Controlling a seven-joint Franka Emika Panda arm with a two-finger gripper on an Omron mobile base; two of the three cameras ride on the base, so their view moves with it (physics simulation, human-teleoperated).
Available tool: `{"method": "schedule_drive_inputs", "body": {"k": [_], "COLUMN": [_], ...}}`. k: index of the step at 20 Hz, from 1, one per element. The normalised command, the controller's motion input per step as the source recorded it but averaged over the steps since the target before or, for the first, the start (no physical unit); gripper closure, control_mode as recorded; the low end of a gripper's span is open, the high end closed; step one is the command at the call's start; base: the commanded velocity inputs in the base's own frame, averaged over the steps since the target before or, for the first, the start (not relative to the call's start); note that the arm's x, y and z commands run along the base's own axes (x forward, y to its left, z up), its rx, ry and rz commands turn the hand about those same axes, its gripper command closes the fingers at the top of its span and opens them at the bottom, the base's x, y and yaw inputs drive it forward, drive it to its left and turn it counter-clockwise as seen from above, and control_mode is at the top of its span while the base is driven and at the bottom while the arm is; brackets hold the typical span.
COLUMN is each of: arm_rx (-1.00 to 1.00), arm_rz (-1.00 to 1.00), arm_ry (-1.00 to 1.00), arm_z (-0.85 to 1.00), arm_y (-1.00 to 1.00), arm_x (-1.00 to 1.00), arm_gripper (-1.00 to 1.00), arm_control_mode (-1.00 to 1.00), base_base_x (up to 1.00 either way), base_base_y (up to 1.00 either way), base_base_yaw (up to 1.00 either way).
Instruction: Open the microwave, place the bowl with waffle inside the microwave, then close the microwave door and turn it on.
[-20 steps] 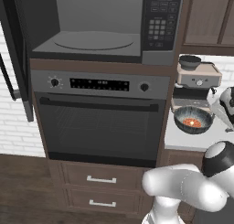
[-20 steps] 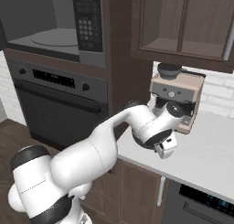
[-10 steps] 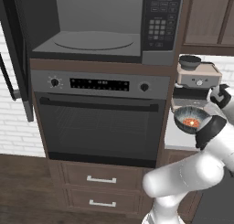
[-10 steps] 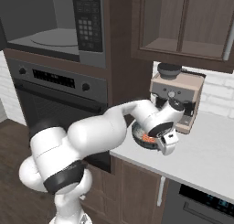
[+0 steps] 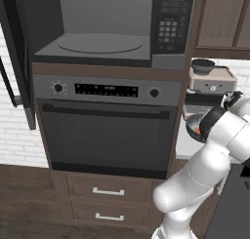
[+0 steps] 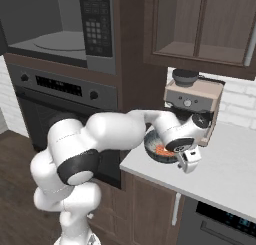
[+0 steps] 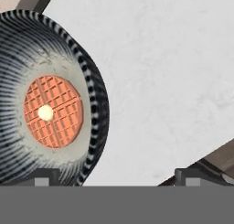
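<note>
Dark wood cabinets wrap this whole rendered kitchen, with white brick tile behind. My base is parked facing the built-in grey-and-black microwave, which sits above a black wall oven with two knobs and a long bar handle. I can see the microwave's dark-glass door with its slim handle swung wide to the left, so the smooth grey cavity and round glass turntable are in plain sight, keypad panel on the right.

Off to the right, a pale speckled stone counter holds the small round bowl with fine blue-grey stripes. It has a pale inside, and a round orange waffle with a grid texture lies flat in the middle. Just behind the bowl is a boxy beige espresso machine with a small dark cup on top.

My two-finger gripper hangs just over the counter beside the bowl, jaws spread as wide as they go, nothing in them. From the hand view, one fingertip lines up with the bowl's rim, the other over bare counter. In the left base view my own white arm covers most of the bowl.
</note>
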Motion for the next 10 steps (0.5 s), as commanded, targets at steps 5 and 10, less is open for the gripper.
{"method": "schedule_drive_inputs", "body": {"k": [5, 10], "arm_rx": [0.00, 0.01], "arm_rz": [-0.02, 0.00], "arm_ry": [0.01, 0.00], "arm_z": [-0.15, -0.16], "arm_y": [-0.12, -0.11], "arm_x": [0.41, 0.31], "arm_gripper": [-1.00, -1.00], "arm_control_mode": [-1.00, -1.00], "base_base_x": [0.00, 0.00], "base_base_y": [0.00, 0.00], "base_base_yaw": [0.00, 0.00]}}
